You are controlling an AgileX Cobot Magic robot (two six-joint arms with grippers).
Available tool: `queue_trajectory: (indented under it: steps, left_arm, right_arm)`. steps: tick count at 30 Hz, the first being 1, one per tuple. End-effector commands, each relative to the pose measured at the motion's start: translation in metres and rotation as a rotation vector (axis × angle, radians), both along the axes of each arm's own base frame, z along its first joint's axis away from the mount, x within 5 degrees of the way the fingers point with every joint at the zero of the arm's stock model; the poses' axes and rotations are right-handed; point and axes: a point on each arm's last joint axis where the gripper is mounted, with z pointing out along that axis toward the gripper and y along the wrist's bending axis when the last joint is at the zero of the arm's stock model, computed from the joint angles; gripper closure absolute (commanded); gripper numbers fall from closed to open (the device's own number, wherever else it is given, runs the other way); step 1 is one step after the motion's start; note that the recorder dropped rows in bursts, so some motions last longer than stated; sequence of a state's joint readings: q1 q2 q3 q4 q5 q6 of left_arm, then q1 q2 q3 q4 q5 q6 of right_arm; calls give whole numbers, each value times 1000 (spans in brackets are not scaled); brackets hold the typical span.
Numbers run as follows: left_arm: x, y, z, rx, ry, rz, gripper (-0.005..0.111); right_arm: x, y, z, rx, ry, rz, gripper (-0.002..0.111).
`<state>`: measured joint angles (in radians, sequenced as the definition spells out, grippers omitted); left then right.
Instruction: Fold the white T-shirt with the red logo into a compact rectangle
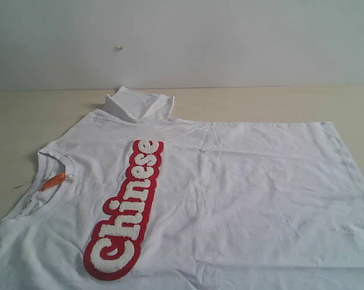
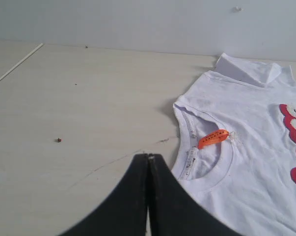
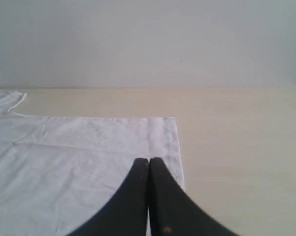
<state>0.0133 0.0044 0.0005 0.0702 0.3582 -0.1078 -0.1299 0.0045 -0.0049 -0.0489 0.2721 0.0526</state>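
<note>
Pale wooden worktop [image 1: 25,121] in front of us, plain grey-white wall [image 1: 230,36] behind it. The white T-shirt [image 1: 242,199] lies spread face up across most of that worktop, turned sideways in the exterior view, with the neck at the left and the body running off to the right. The fabric is wrinkled all over. There's the ribbed collar [image 1: 44,208], and inside the neck opening sits a small orange tag [image 1: 53,181]. The red logo [image 1: 126,211] runs down the chest, white fuzzy letters spelling "Chinese" in a thick red outline, lying flat and fully readable. At the far edge, the sleeve [image 1: 136,104] is doubled over on itself into a raised little fold.

On the left wrist view, the left end effector [image 2: 148,156] has its two black fingers pressed together with nothing between them. Its tips sit over bare worktop just beside the collar; they don't touch the surface. A tiny dark speck [image 2: 59,140] lies on the wood further out.

Now the right wrist view: the right end effector [image 3: 148,160] is likewise closed tight and empty, its tips over the shirt's white cloth near the straight hem edge [image 3: 177,147], with bare worktop just beyond. There is no contact with the fabric.
</note>
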Motion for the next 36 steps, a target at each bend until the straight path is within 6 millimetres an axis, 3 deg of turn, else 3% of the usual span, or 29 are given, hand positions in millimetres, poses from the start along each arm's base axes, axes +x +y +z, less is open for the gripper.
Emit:
queue_trajectory:
  steps: [1,15,23,31,36]
  left_arm:
    - [0,0,1,-3,-11,-3,107]
    - [1,1,6,68,-65,-11,107]
    - [1,-3,45,46,-500,-41,107]
    - [-17,-7,82,57,-960,-75,107]
    - [-28,-9,93,-77,-1128,-133,107]
  right_arm:
    - [0,0,-1,-3,-4,-3,108]
    - [1,0,3,-26,-51,-1,108]
    - [0,2,33,-57,-373,16,108]
    - [-9,4,58,-97,-668,33,108]
    - [-19,6,74,44,-896,85,108]
